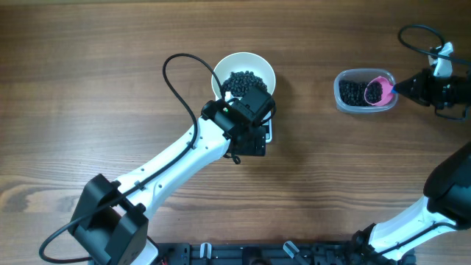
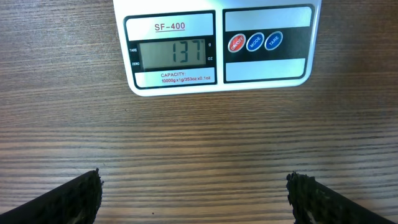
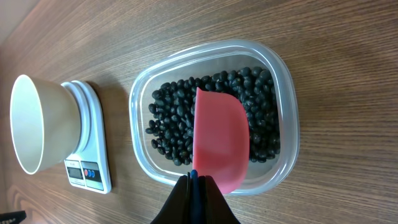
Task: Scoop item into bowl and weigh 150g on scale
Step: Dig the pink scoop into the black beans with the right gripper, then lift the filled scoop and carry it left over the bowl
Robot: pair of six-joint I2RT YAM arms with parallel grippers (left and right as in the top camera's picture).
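- Fingers of the left arm (image 1: 252, 141) are spread wide and hold nothing, above the brown wooden table (image 2: 199, 137) at 6 o'clock of the small flat white rectangular scale (image 2: 217, 46), which reads 137.
- Right fingers (image 3: 196, 196) are pinched shut on the blue handle of the small pink scoop (image 3: 219, 140), over glossy round black beans (image 3: 174, 124) in a clear plastic tub (image 3: 283, 81).
- Round white bowl (image 1: 224, 68) of beans sits on the scale, with the tub at its 3 o'clock.

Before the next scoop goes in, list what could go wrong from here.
1. The display on the scale reads 137, so a full scoop would likely overshoot.
2. The right pincer grips the scoop by its handle; beans may spill on the way from the tub to the bowl.
3. The open left pincer hovers close by the scale; touching it could skew the reading.
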